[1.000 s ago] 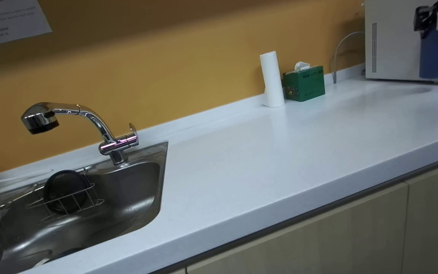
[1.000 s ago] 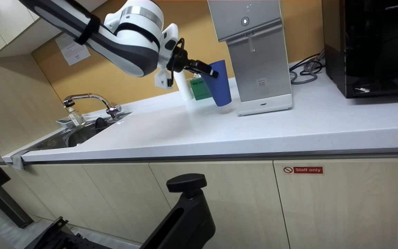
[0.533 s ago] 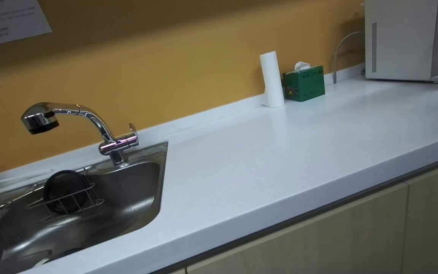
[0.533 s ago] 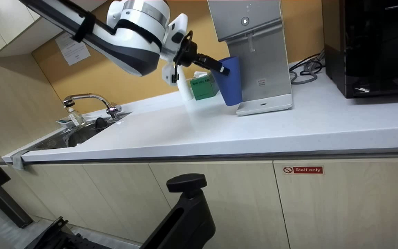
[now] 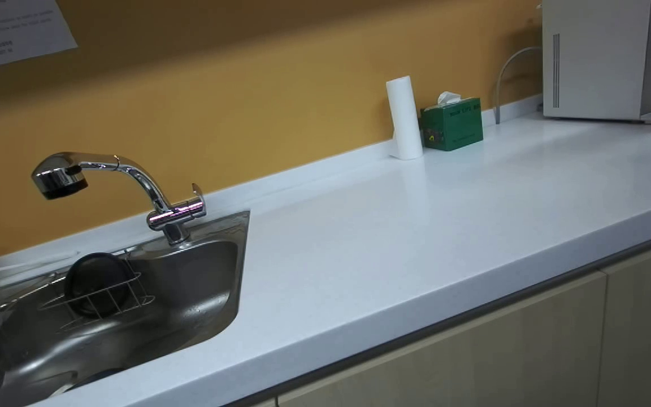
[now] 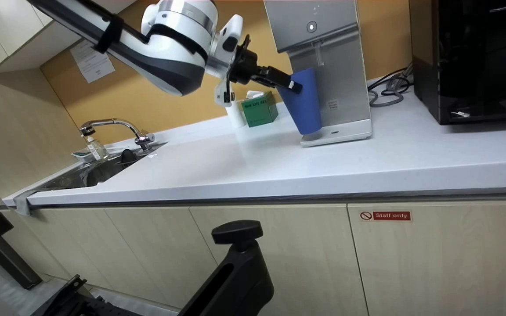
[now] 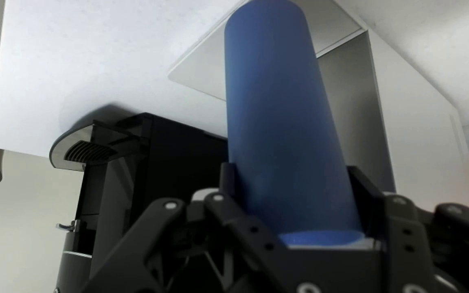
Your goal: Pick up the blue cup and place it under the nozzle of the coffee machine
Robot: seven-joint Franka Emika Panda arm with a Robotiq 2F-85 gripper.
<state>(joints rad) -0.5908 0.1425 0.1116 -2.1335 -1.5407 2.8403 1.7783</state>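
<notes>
The blue cup (image 6: 304,105) hangs in my gripper beside the coffee machine (image 6: 332,87), whose nozzle (image 6: 320,55) shows in an exterior view. The cup is slightly tilted, rim up. Its base overlaps the left edge of the machine's white tray (image 6: 352,131); I cannot tell whether it touches. My gripper (image 6: 297,86) is shut on the cup near the rim. In the wrist view my gripper (image 7: 291,183) has a finger on each side of the cup (image 7: 275,101), and the machine (image 7: 426,134) stands behind. The machine's white side (image 5: 597,62) also shows in an exterior view; the cup is out of view there.
A green tissue box (image 6: 259,109) and a white paper roll (image 5: 404,118) stand by the wall. A large black appliance (image 6: 477,61) stands right of the machine, with cables (image 6: 393,87) between. A sink (image 5: 190,288) with a faucet (image 5: 144,186) is at the far left.
My gripper has carried the cup toward the machine, rightward in both exterior views, so it now overlaps the machine's front. The cup has left one exterior view at its right edge.
</notes>
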